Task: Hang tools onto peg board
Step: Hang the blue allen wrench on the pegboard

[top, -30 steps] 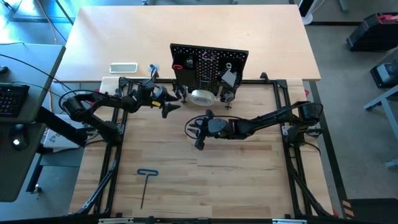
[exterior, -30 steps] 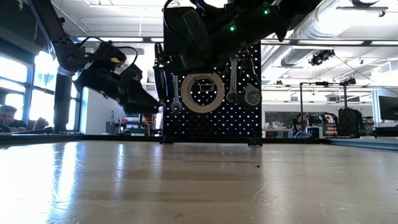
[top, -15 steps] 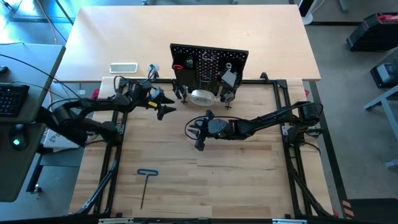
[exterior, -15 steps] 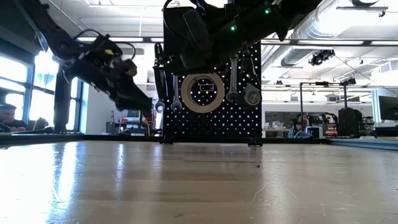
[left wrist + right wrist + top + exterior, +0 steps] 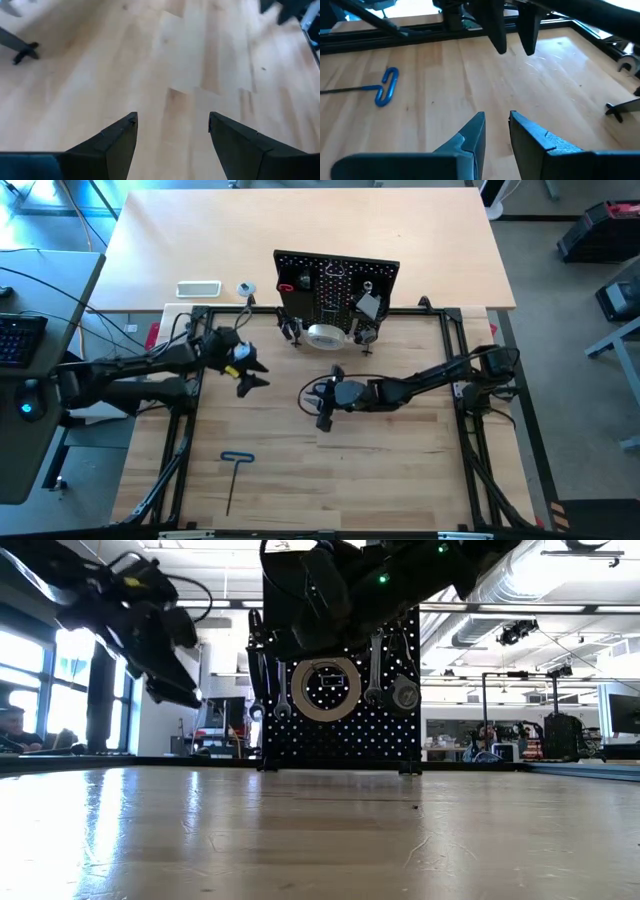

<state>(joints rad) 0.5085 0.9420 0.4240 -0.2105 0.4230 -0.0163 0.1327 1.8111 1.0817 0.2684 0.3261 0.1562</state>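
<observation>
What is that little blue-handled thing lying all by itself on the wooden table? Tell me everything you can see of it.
The blue T-handle hex key is a thin dark metal rod with a bright blue looped handle across one end. It lies flat on the pale wooden table, near its front-left corner, handle end toward the peg board, rod pointing toward the front edge. Nothing touches it but the table; both arms are well away. The right wrist view also shows it.
</observation>
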